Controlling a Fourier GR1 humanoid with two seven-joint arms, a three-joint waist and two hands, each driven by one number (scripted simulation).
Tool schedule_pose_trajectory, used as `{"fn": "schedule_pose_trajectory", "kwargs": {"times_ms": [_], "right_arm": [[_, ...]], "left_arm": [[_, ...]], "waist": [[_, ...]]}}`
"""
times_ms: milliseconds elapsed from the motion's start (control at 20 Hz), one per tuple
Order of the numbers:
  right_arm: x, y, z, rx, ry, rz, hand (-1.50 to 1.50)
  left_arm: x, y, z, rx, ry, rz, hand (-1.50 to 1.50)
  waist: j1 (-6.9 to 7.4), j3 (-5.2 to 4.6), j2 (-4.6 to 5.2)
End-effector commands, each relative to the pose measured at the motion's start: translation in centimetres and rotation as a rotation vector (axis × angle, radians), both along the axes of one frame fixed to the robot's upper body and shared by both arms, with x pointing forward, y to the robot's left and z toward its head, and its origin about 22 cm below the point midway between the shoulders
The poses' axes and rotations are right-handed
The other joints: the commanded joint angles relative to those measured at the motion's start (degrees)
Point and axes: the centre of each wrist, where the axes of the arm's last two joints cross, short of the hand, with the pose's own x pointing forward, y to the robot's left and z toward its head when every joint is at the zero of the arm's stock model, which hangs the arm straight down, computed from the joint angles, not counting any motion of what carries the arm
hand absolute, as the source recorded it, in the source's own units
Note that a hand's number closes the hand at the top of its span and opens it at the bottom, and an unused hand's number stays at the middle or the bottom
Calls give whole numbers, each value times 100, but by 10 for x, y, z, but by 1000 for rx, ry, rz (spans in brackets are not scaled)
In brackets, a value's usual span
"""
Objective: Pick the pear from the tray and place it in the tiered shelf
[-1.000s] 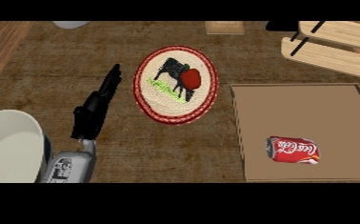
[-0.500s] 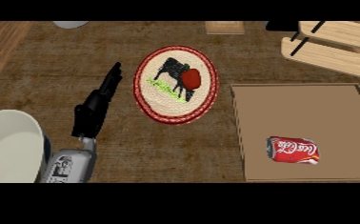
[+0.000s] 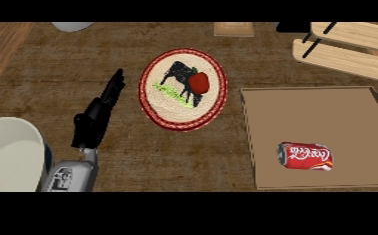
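We see only the left hand, coming up from the lower edge at the left of the worktop on its grey forearm. Its fingers are straight and released, grasping nothing, and they point up and a little to the right, just beside the left rim of a round plate with a red woven-looking border. On that plate lies the red fruit, right of the plate's middle, over a black shape and next to a green strip (we cannot tell whether these are printed on the plate or lie on it). The hand is apart from the fruit, with the plate's rim between them. To the right of the plate sits a flat brown tray. It carries a red drink can lying on its side near the tray's lower edge, and the fruit is not on this tray. At the upper right corner we see the pale boards and black rods of the tiered shelf, well apart from the fruit. A pale rounded object fills the lower left corner beside the forearm. A small wooden block and a grey-white object lie along the top edge.
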Motion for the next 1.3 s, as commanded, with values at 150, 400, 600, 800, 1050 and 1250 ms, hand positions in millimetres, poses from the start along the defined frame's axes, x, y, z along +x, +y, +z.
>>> {"fn": "schedule_pose_trajectory", "kwargs": {"times_ms": [150,400,600,800,1050,1250], "right_arm": [[0,8,9,100,-98,102,-150],[-6,6,23,122,-123,179,-150],[-15,0,60,184,-269,156,-150],[-41,-18,88,248,-460,114,-150],[-89,-58,117,307,-464,-14,-150],[-122,-88,100,426,-359,-52,-150]], "left_arm": [[3,-9,-1,7,-2,-2,0],[-2,23,-8,1,-12,20,0],[7,-10,6,-11,5,-4,0],[0,-2,-9,-12,-10,18,0],[-15,11,-1,-4,-7,12,0],[-12,17,-3,3,3,39,0]], "waist": [[-39,-1,-9],[-36,-3,-9],[-33,-2,-13],[-107,-4,-36],[-115,-4,-63],[-264,-1,-84]]}}
